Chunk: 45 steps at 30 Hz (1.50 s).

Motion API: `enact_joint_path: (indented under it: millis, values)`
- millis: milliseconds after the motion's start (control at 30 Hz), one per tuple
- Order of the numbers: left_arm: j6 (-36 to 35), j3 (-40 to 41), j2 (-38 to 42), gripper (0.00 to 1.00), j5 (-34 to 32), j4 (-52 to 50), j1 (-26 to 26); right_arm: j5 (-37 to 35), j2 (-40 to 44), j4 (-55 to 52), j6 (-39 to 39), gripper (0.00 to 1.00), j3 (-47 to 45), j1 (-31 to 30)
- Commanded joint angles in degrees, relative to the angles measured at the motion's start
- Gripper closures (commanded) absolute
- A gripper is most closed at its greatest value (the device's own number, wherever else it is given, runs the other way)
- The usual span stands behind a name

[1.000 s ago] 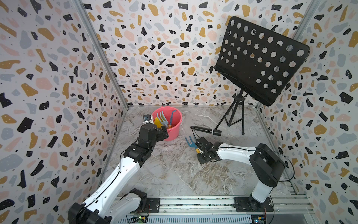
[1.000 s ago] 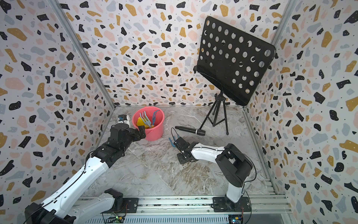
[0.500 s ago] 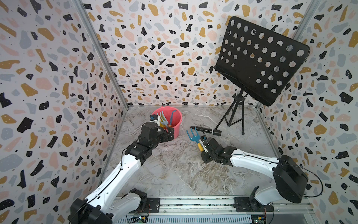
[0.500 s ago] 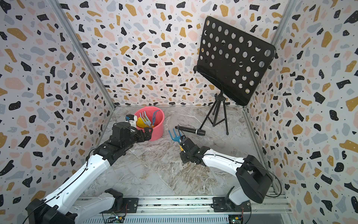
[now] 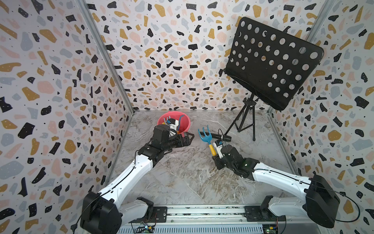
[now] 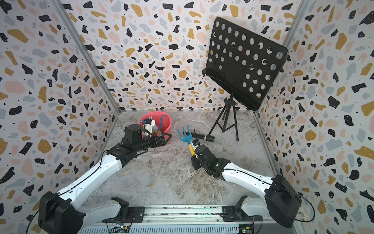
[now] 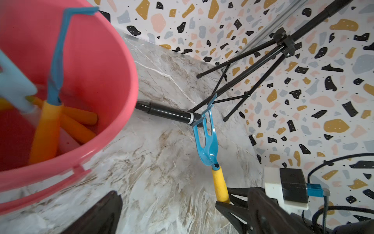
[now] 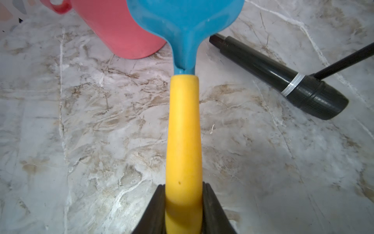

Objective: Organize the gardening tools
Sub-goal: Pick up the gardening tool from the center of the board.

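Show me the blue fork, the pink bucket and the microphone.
blue fork (image 5: 205, 138): in a top view, its head
pink bucket (image 5: 186, 124): in a top view, inner wall
microphone (image 8: 263, 68): right wrist view, handle

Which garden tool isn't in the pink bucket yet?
The blue fork: the right gripper holds its yellow handle outside the pink bucket. The other tools stand inside it.

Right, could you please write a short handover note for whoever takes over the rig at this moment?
Left tool: open and empty, close beside the pink bucket.
Right tool: shut on the yellow handle of the blue fork, held off the table with prongs up, near the black microphone.
Done: the other tools stand in the bucket, handles down.
Left: carry the fork to the bucket and drop it in. I see no other garden tool loose on the table.
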<state>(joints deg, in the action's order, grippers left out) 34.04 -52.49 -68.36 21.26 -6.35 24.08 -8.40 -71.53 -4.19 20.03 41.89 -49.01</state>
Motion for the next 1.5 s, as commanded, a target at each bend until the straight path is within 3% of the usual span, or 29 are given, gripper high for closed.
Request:
enact_joint_path:
  millis: [0,267,667,867,1100,1367,1467]
  values:
    - [1.2,-2.1,-1.6,0.0,3.0,6.3,1.9,0.1,2.6,4.3,-1.2,1.0,-0.4,0.0]
    - [-1.9,-4.1,-5.0,0.05,-2.9,9.3,7.8,2.1,5.6,5.5,-1.5,1.0,-1.3,0.0]
    - [-7.0,-6.3,-9.6,0.26,-11.2,16.1,11.7,4.1,9.2,6.9,-2.1,1.0,-2.9,0.0]
    - [-8.7,-6.9,-10.9,0.35,-12.0,19.4,12.1,4.4,10.6,6.6,-2.4,1.0,-3.2,-0.1]
    - [-10.7,-6.4,-10.7,0.57,-12.2,22.2,12.3,4.8,11.1,6.7,-2.8,0.97,-3.3,0.0]
    - [-13.3,-6.2,-9.7,0.99,-12.8,23.2,12.3,4.8,11.1,6.5,-2.9,0.9,-3.4,0.0]
    - [-14.6,-5.8,-9.0,1.0,-13.5,23.3,12.3,4.4,11.3,6.2,-2.8,0.82,-3.4,0.0]
